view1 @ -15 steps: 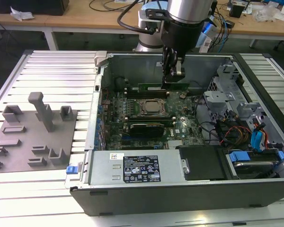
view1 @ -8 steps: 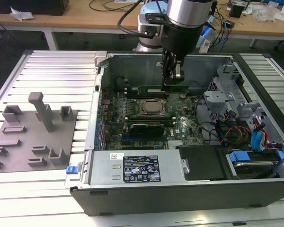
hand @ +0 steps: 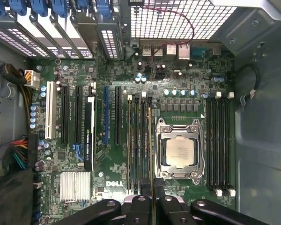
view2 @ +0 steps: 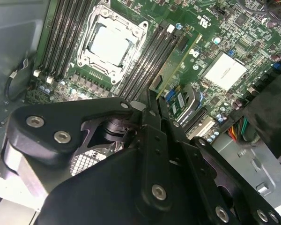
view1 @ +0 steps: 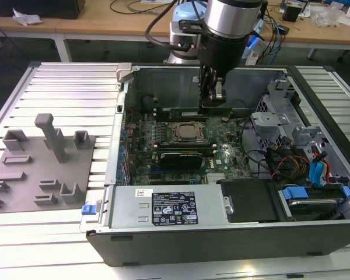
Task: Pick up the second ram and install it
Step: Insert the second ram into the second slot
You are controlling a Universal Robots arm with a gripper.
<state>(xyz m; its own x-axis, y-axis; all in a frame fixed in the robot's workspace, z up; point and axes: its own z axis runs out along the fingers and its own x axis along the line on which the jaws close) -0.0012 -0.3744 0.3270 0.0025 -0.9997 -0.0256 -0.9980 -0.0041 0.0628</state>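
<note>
Claw (hand: 152, 206) clamped on the second ram (hand: 150, 150), held edge-down over the slots beside the CPU socket (hand: 179, 152), aligned for seating.

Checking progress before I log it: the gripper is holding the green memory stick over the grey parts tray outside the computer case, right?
Not quite. The gripper does hold the green memory stick, but over the motherboard's memory slots beside the processor socket inside the computer case, as the first wrist view shows.
</note>
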